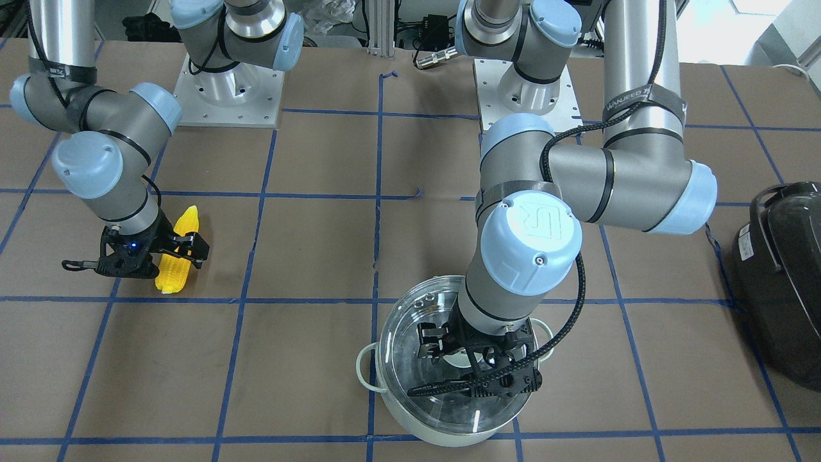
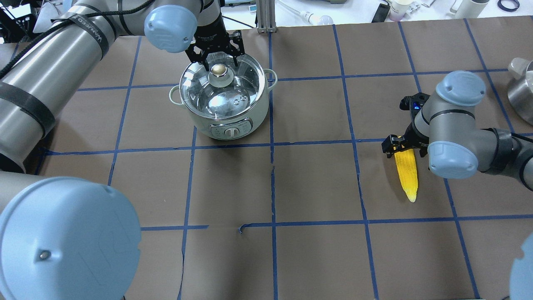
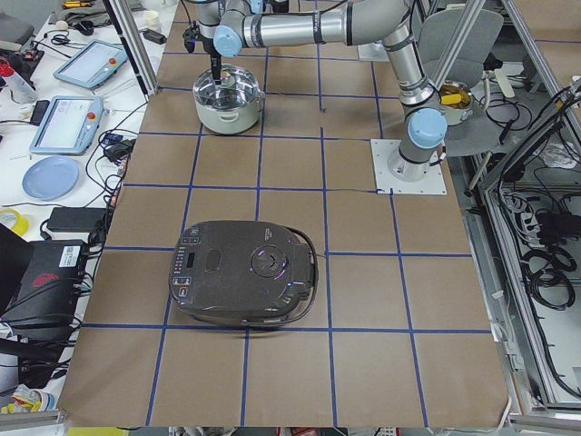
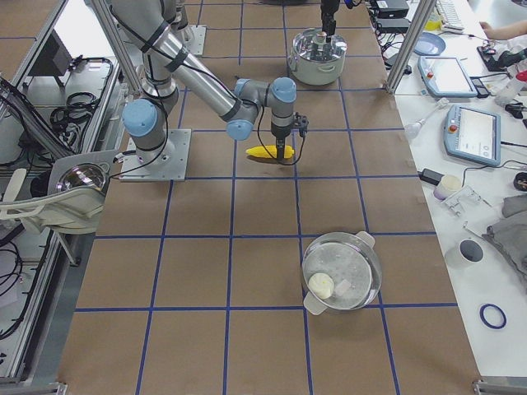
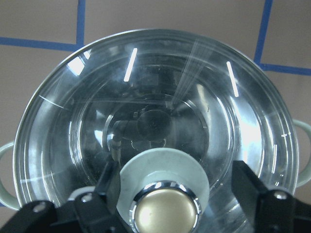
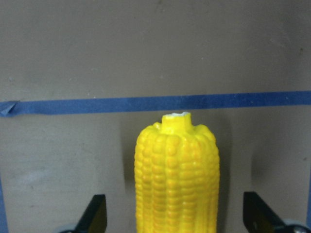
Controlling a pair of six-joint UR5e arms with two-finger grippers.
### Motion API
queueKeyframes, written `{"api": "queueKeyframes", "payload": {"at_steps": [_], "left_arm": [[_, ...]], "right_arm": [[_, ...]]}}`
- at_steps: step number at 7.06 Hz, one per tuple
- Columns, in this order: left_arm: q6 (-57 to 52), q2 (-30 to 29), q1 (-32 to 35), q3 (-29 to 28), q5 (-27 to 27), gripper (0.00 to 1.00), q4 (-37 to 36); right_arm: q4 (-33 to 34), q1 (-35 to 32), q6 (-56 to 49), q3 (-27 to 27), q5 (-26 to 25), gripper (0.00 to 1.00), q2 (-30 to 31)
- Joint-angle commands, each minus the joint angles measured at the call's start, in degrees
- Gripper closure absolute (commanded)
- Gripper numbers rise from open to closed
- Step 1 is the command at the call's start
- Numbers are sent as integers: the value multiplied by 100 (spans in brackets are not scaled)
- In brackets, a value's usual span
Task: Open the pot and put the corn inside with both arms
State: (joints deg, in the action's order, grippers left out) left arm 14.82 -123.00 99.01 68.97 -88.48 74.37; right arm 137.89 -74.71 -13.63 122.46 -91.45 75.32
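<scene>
The pot (image 2: 233, 121) stands left of centre in the overhead view, with its glass lid (image 5: 155, 97) on it and the metal knob (image 2: 219, 71) on top. My left gripper (image 2: 218, 63) is open over the lid, one finger on each side of the knob (image 5: 165, 211), not closed on it. The yellow corn (image 2: 407, 173) lies flat on the table at the right. My right gripper (image 2: 406, 149) is open and low over the cob's thick end, with the corn (image 6: 177, 179) between the fingers and clear of both.
A large dark grey appliance (image 1: 782, 276) sits at the table end on my left. A second steel pot with no lid (image 4: 342, 271) stands at the end on my right. Blue tape lines grid the brown table (image 2: 316, 187).
</scene>
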Motion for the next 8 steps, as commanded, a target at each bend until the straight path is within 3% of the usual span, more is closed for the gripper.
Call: {"api": "queueKeyframes", "payload": {"at_steps": [1, 3, 5, 6, 8], "left_arm": [[-49, 39, 5, 73, -2, 96, 16], [-50, 127, -4, 3, -2, 100, 34], [-433, 162, -222, -338, -81, 100, 77], [-654, 171, -685, -401, -404, 100, 295], [-2000, 285, -1591, -253, -416, 100, 646]], "right_arm": [[-8, 0, -17, 6, 5, 16, -35], [-8, 0, -123, -3, 5, 31, -35], [-25, 0, -132, -20, 66, 33, -35], [-34, 0, -140, -38, 58, 34, -26], [-60, -8, -236, -46, 58, 54, 0]]}}
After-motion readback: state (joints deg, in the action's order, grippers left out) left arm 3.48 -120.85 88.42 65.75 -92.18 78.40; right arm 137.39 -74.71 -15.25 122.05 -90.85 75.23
